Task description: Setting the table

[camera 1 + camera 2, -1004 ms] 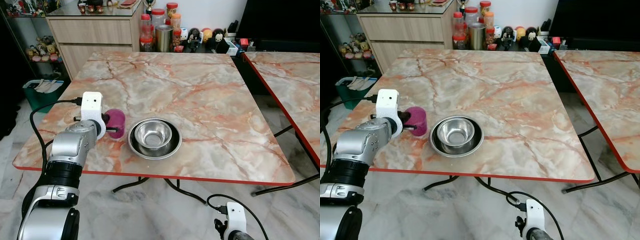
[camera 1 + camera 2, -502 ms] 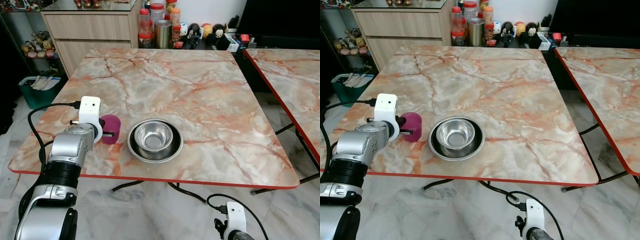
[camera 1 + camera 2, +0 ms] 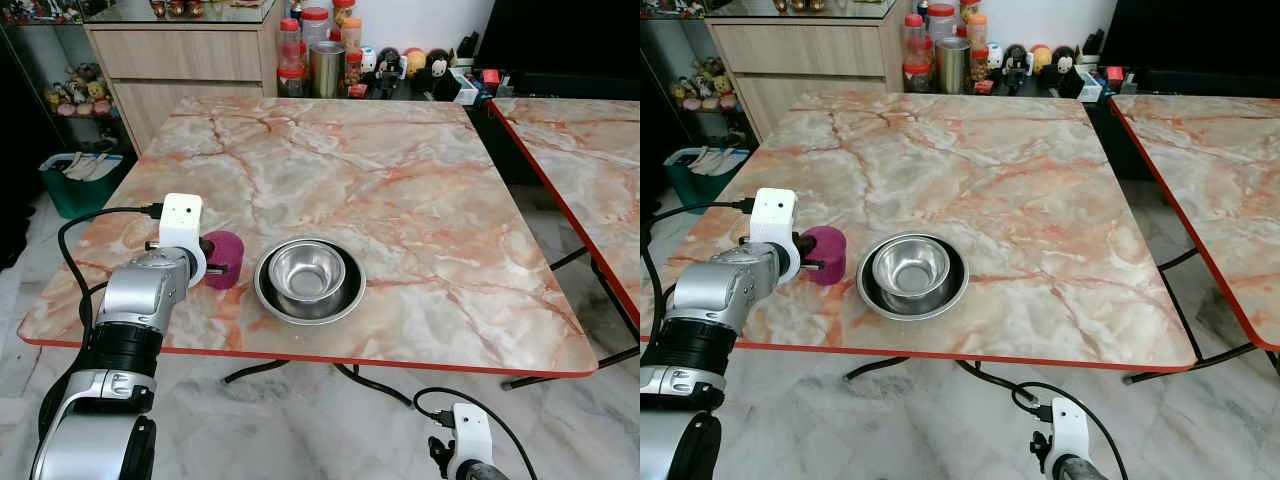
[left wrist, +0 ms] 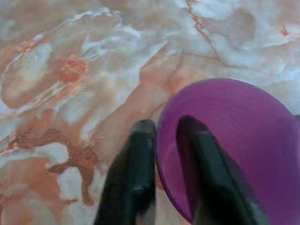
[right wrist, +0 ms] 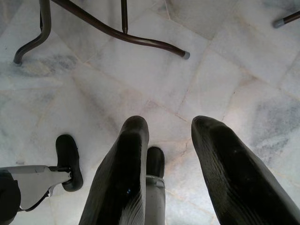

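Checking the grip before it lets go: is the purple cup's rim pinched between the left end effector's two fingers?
Yes: one finger sits outside the purple cup, the other inside its rim.

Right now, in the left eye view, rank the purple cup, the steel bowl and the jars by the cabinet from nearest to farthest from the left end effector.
1. Purple cup, pinched in the left end effector on the left part of the table.
2. Steel bowl, just right of the cup.
3. Jars, past the table's far edge.

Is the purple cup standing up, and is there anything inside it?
Upright and empty. The purple cup stands on the marble table, mouth up; the left gripper pinches its rim, bare inside apart from one finger.
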You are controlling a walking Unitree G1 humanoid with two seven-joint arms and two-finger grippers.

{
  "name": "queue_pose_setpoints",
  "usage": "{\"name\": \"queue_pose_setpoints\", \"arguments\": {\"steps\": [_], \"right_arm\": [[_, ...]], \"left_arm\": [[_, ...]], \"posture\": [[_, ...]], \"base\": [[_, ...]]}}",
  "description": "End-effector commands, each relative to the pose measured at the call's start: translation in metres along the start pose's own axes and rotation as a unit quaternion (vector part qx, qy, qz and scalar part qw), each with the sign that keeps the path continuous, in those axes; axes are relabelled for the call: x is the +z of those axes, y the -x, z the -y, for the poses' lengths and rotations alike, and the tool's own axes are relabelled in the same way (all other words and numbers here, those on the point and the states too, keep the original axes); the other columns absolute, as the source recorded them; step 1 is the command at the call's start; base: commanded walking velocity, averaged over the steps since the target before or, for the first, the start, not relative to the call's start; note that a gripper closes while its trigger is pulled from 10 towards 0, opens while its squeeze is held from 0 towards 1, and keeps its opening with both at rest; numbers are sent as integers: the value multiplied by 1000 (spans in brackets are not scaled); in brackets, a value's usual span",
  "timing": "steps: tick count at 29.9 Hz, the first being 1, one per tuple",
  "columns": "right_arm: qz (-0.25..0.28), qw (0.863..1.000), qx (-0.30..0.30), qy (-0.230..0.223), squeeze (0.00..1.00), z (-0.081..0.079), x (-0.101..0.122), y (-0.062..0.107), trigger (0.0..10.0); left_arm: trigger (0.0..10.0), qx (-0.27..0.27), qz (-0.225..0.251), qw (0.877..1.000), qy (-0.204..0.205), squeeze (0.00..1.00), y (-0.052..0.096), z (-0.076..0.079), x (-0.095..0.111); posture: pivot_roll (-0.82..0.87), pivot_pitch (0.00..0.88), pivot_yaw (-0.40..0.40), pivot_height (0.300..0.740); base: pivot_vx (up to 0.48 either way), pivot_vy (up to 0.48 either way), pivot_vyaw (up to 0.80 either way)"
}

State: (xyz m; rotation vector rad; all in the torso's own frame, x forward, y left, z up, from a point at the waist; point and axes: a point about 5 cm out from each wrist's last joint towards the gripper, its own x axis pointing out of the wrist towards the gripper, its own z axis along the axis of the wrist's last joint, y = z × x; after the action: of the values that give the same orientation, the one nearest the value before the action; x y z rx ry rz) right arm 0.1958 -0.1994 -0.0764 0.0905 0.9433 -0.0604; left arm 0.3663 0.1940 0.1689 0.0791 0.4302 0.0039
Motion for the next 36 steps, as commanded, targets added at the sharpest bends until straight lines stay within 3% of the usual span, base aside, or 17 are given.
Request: {"name": "queue_pose_setpoints", "arguments": {"steps": [1,18,21,22,25,29,31,32,33,36], "right_arm": [[-6,1000,0,0,0,0,-2,0,10000],[-6,1000,0,1,0,1,-2,0,10000],[-6,1000,1,1,0,1,-2,0,10000],[-6,1000,0,0,0,1,-2,0,10000],[-6,1000,0,0,0,1,-2,0,10000],[-6,1000,0,0,0,1,-2,0,10000],[-6,1000,0,0,0,0,-2,0,10000],[-6,1000,0,0,0,0,-2,0,10000],[-6,1000,1,0,0,0,-2,0,10000],[-6,1000,1,-2,0,-1,-2,0,10000]], "left_arm": [[10000,3,-1,1000,2,0,0,-1,1],[10000,31,69,997,4,0,8,-11,31],[10000,45,99,994,-4,0,12,-14,40],[10000,68,150,986,-14,0,19,-20,54],[10000,76,170,982,-17,0,22,-23,60],[10000,220,283,933,-28,0,53,-67,90],[10000,293,289,911,-15,0,61,-97,85],[10000,293,289,911,-15,0,61,-97,85],[10000,325,287,901,-8,0,66,-112,80],[10000,406,269,871,-59,0,79,-146,65]], "posture": [[87,49,-15,740],[89,53,-18,740],[86,53,-19,740],[85,53,-19,740],[85,53,-19,740],[92,49,-22,740],[92,46,-21,740],[92,46,-21,740],[90,44,-20,740],[89,38,-16,740]], "base": [[0,0,0],[0,0,0],[0,0,0],[0,0,0],[0,0,0],[0,0,0],[0,0,0],[0,0,0],[0,0,0],[0,0,0]]}}
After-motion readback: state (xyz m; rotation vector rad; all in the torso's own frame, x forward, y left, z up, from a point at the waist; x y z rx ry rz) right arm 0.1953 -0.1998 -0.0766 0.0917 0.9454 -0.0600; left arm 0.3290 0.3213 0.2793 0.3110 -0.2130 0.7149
